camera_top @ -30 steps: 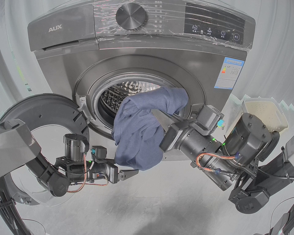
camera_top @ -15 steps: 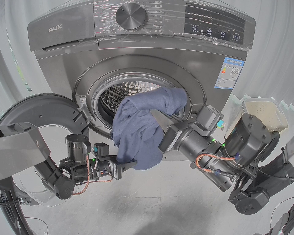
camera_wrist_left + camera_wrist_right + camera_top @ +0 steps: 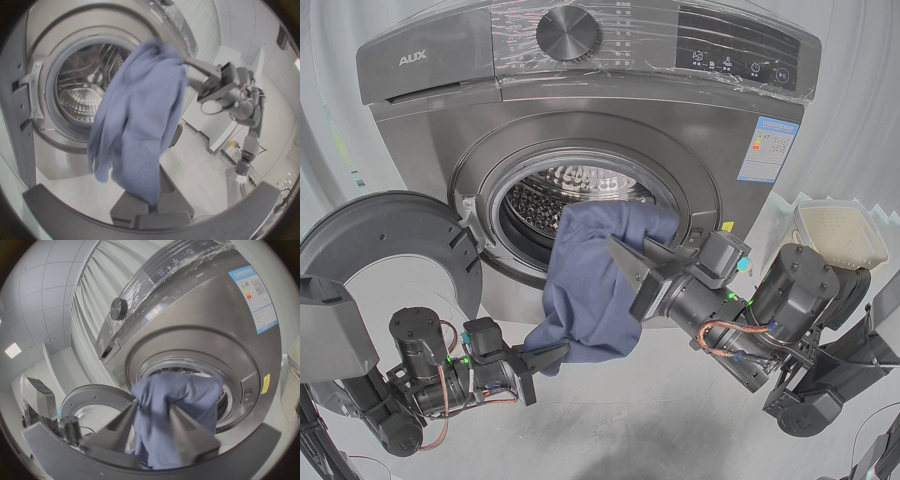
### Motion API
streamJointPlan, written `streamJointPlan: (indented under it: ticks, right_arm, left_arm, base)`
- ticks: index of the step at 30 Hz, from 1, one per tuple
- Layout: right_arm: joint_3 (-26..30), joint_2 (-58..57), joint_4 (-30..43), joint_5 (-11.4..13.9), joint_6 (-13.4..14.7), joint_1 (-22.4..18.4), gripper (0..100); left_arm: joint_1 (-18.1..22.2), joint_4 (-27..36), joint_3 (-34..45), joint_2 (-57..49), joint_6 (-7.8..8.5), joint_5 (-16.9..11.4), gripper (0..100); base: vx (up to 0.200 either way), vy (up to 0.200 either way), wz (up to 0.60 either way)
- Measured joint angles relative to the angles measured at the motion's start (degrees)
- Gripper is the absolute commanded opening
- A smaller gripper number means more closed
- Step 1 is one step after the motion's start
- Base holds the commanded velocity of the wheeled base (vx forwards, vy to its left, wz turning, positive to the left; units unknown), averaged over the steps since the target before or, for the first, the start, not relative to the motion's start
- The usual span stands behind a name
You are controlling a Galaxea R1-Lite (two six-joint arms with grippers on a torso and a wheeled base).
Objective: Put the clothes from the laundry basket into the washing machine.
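Observation:
A blue garment point(image 3: 587, 294) hangs out of the washing machine's drum opening point(image 3: 581, 187), over its lower right rim and down the front. My right gripper point(image 3: 640, 247) is at the rim, open, with the cloth bunched between and draped over its spread fingers point(image 3: 187, 427). Lower left, near the floor, my left gripper point(image 3: 553, 355) is shut on the garment's bottom edge point(image 3: 147, 187). In the right wrist view the garment point(image 3: 181, 396) covers the lower part of the opening. The white laundry basket point(image 3: 844, 231) stands to the machine's right.
The machine's round door point(image 3: 394, 237) stands swung open to the left, just above my left arm. Bare grey floor point(image 3: 625, 425) lies in front of the machine. The metal drum point(image 3: 81, 93) is visible behind the cloth.
My left gripper closed on the garment's lower edge and moved up and left with it. The right gripper drew back and lower from the opening, and the garment's top slid down.

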Motion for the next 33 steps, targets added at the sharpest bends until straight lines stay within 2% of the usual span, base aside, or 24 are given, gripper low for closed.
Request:
streamJointPlan:
  ticks: [3, 7, 10, 13, 20, 33]
  right_arm:
    - [1.3, 0.7, 0.1, 0.0, 0.0, -0.3, 100]
    - [4.2, 1.8, 0.2, 0.0, 0.0, -0.4, 100]
    - [6.0, 2.6, 0.3, 0.0, 0.0, -0.4, 100]
    - [7.4, 3.1, 0.5, 0.0, 0.0, -0.4, 100]
    - [12.6, 3.7, 0.9, 0.4, -1.0, -1.0, 100]
    - [14.6, 7.9, 0.7, 0.3, -1.2, -2.6, 100]
  left_arm:
    - [-0.9, -0.8, 1.1, -2.3, -0.77, -0.1, 0]
    - [-1.7, -0.9, -1.1, -6.5, -5.01, -0.2, 0]
    - [-2.1, -0.8, -3.7, -8.8, -6.75, 0.0, 0]
    - [-2.1, -0.8, -5.9, -9.9, -7.17, 0.7, 0]
    - [-1.8, -0.7, -9.6, -10.3, -7.57, 5.8, 0]
    - [-1.8, -0.7, -12.0, -10.8, -7.58, 6.3, 0]
  base:
    - [0.0, 0.0, 0.0]
    - [0.0, 0.0, 0.0]
    - [0.0, 0.0, 0.0]
    - [0.0, 0.0, 0.0]
    - [0.0, 0.0, 0.0]
    - [0.0, 0.0, 0.0]
